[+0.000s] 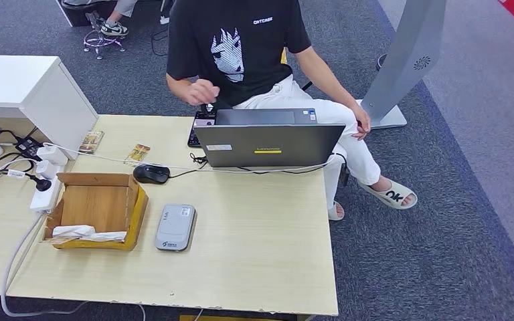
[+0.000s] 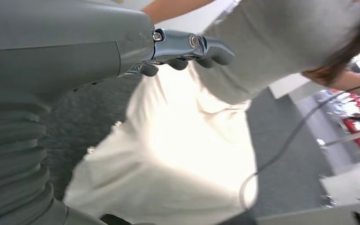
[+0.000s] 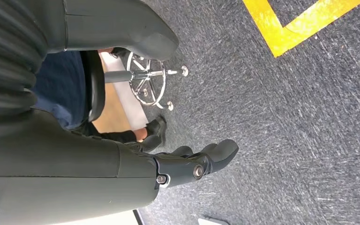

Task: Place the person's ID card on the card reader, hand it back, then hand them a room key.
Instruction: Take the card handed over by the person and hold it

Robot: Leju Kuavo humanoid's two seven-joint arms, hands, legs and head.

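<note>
The grey card reader (image 1: 175,227) lies flat on the wooden table (image 1: 254,241), right of a cardboard box. Two small printed cards (image 1: 138,153) (image 1: 92,141) lie near the table's far left edge. A person in a black T-shirt (image 1: 241,47) sits behind the laptop, one hand (image 1: 204,91) raised over the far edge; I cannot tell whether it holds a card. My left hand (image 2: 187,47) hangs beside a person in pale clothes, fingers loosely extended, holding nothing. My right hand (image 3: 192,164) hangs over grey carpet, fingers straight, empty.
An open grey laptop (image 1: 268,142) stands at the far edge, a black mouse (image 1: 151,173) and cables left of it. The open cardboard box (image 1: 97,208) holds crumpled paper. A power strip (image 1: 45,190) and a white cabinet (image 1: 33,87) are at the left. A grey kiosk stand (image 1: 408,53) rises at the right.
</note>
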